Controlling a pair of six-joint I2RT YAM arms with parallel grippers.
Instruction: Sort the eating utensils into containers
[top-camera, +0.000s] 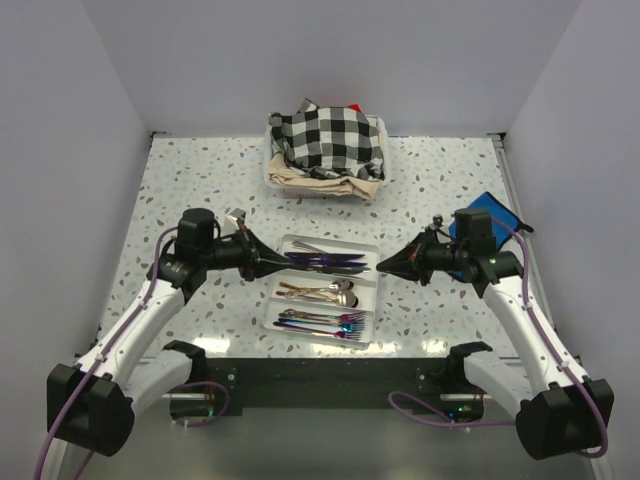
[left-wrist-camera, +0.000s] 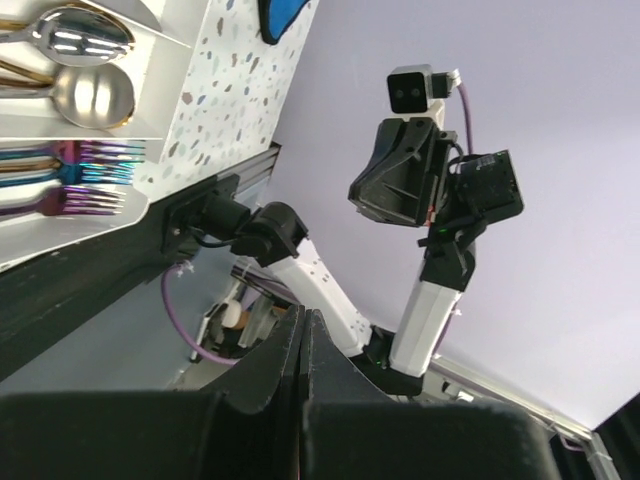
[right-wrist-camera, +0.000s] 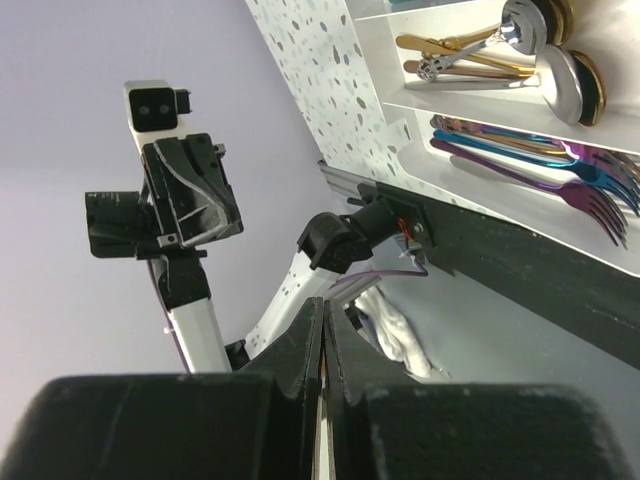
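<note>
Speckled table, pale lilac walls. White tray lies at centre, between both arms. It has three sections: dark knives in the far one, gold and silver spoons in the middle one, iridescent forks in the near one. No utensil is seen outside the tray.

Left gripper: jaws fully closed, holding nothing, tip at the tray's left edge by the knife section; contact cannot be told. Right gripper: jaws fully closed, holding nothing, tip just beside the tray's right edge.

Basket under a checked cloth stands at the far side, well apart from the tray. Blue item lies behind the right arm.
</note>
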